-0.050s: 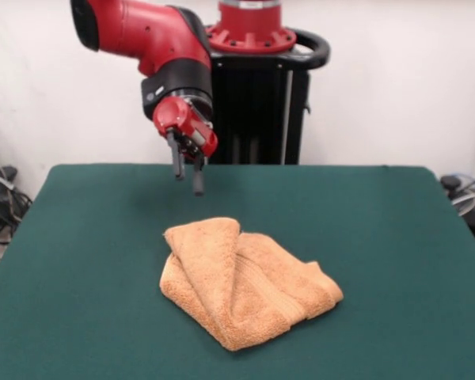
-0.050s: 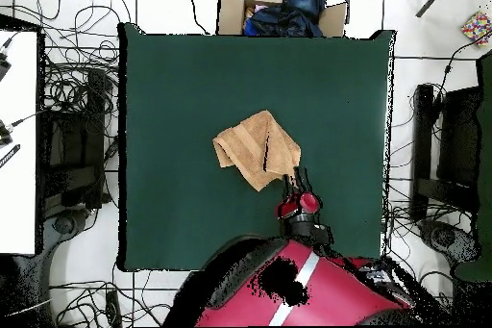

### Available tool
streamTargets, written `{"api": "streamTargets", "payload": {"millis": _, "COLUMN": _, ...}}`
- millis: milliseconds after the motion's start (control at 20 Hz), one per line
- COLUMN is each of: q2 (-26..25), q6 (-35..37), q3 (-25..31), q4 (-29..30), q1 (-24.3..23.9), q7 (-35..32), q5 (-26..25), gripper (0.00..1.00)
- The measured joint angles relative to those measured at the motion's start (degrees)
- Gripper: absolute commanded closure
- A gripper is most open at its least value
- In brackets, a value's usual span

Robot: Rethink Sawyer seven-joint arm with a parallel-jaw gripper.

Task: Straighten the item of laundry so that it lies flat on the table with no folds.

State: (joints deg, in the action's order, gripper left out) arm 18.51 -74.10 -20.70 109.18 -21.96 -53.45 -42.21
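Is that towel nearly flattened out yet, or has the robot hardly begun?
Hardly begun, it seems. Nothing looks done: the towel lies bunched in overlapping folds on the table. In hand: the tool hangs open above the cloth's far side, holding nothing. Left: gripping an edge and spreading every fold flat.

The towel point(image 1: 249, 285) before me is nubby orange terry-cloth, soft and matt. My counter point(image 1: 79, 261) wears dark green felt-like cloth, dull and even. My red arm shell point(image 1: 142, 32) shines glossy, like smooth plastic.
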Motion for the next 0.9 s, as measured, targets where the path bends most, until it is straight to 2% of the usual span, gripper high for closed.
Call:
{"api": "streamTargets", "payload": {"millis": 250, "q2": 0.1, "q6": 0.0, "q3": 0.0, "q4": 0.0, "q1": -0.3, "q7": 0.0, "q5": 0.4, "gripper": 0.00}}
{"api": "streamTargets", "payload": {"millis": 900, "q2": -3.8, "q6": 0.0, "q3": 0.0, "q4": -0.3, "q1": -1.0, "q7": 0.0, "q5": 0.6, "gripper": 0.00}}
